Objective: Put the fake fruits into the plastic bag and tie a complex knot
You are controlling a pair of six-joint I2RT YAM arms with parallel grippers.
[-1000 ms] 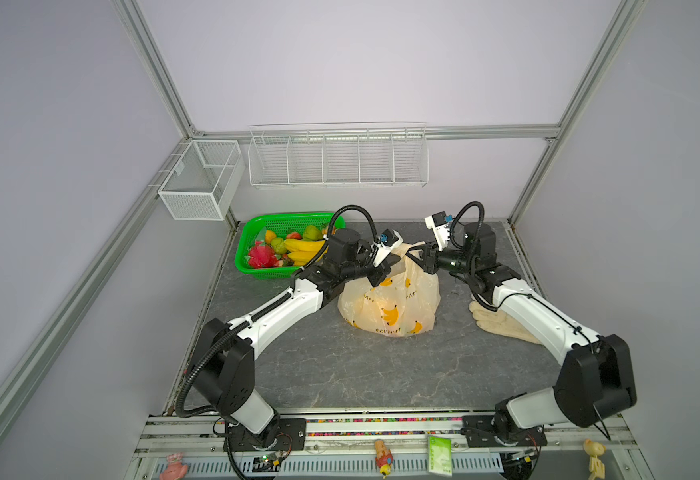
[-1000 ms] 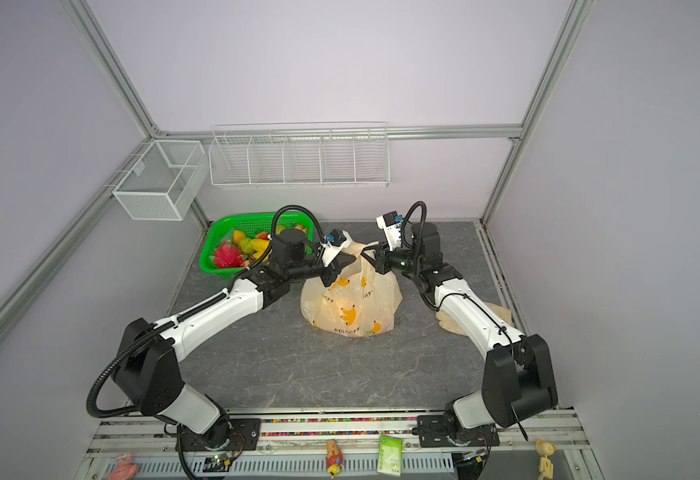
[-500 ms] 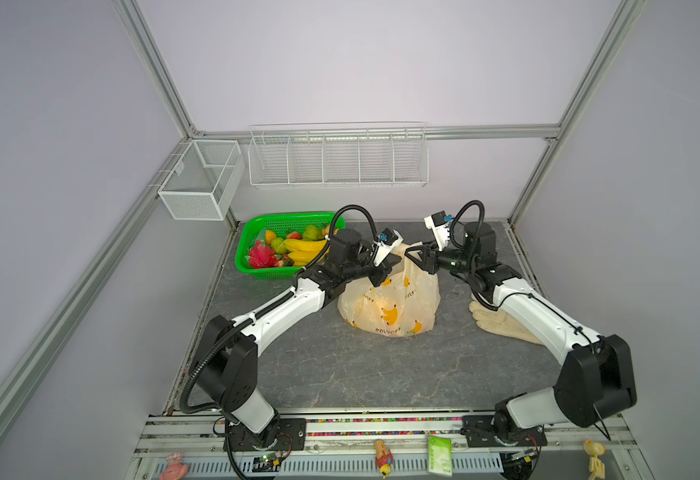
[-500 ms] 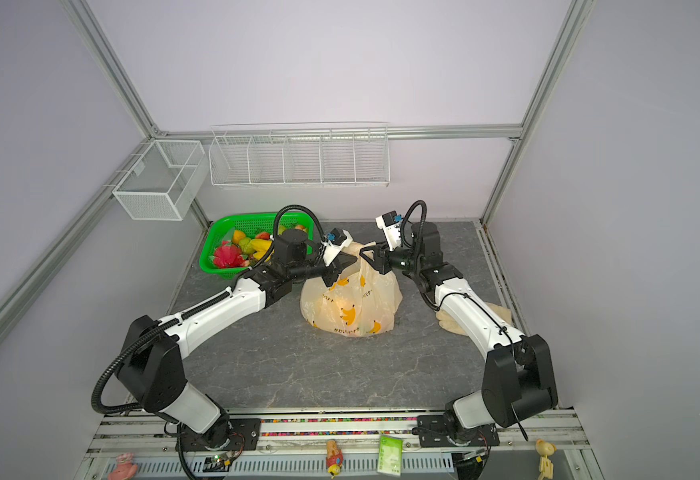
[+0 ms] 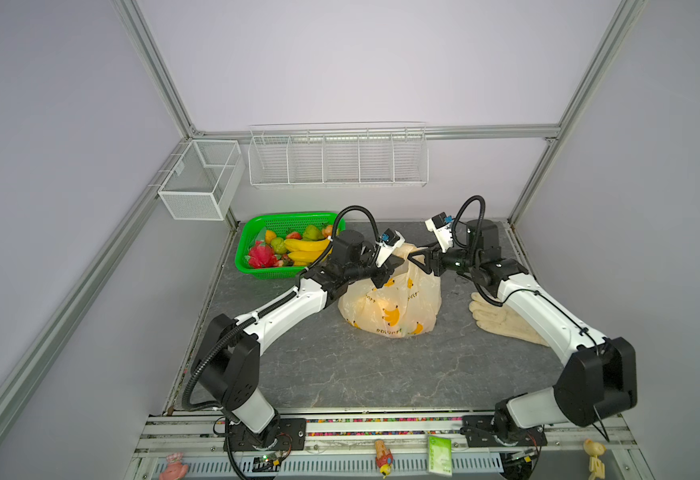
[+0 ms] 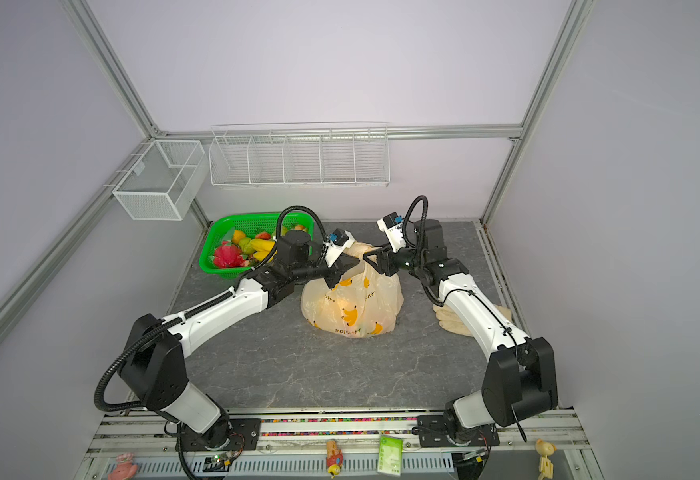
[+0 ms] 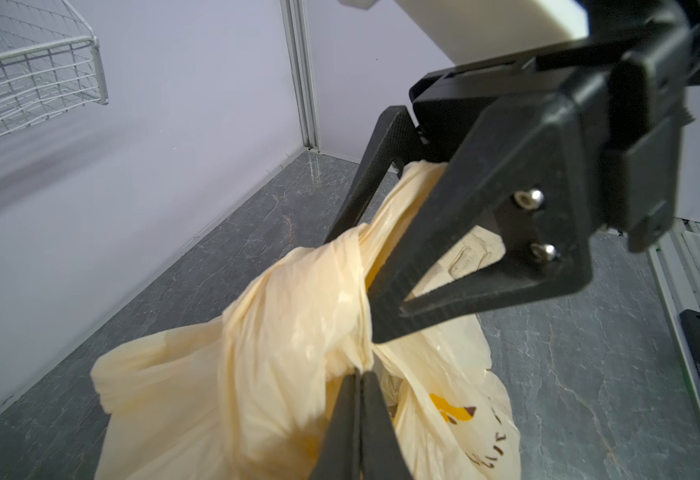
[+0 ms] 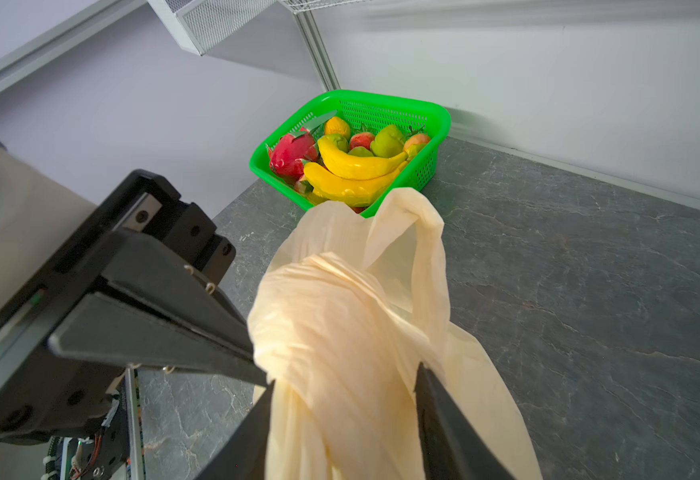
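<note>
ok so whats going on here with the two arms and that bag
Both arms are working at the top of the plastic bag. The left gripper is shut on the bag's plastic beside the knot. The right gripper stands open around a twisted handle. Many fake fruits lie in the green basket.

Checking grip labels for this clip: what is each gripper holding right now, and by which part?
Left gripper pinches the plastic bag at its twisted handles; right gripper stands open around them, holding nothing.

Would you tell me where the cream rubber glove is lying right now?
In both top views the cream rubber glove lies on the right of the table, partly beneath the right arm, beside the plastic bag.
</note>
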